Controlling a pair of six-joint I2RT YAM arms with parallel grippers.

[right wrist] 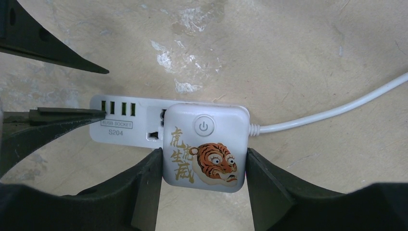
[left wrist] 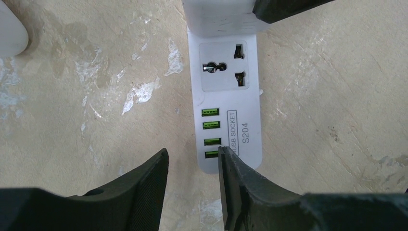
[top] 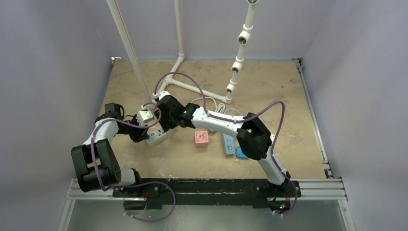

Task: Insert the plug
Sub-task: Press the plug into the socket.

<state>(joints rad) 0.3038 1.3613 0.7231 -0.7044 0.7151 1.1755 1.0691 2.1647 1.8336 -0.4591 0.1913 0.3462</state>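
Note:
The plug point(right wrist: 204, 149) is a white square block with a tiger picture and a power button; the white cable point(right wrist: 332, 111) running right comes from the power strip. My right gripper point(right wrist: 203, 154) is shut on it, a finger against each side. The plug sits over one end of the white power strip point(right wrist: 120, 127); how deep it sits is hidden. In the left wrist view the strip point(left wrist: 226, 91) shows a free universal socket and a row of green USB ports, with the plug point(left wrist: 216, 17) at its far end. My left gripper point(left wrist: 192, 156) is open at the USB end, one finger point(left wrist: 233, 187) lying over the strip.
A pink adapter point(top: 201, 138) and a blue power strip point(top: 229, 143) lie on the tan board right of the white strip point(top: 155, 138). A white pipe frame point(top: 180, 62) with fittings point(top: 238, 65) stands at the back. Purple cables loop over both arms.

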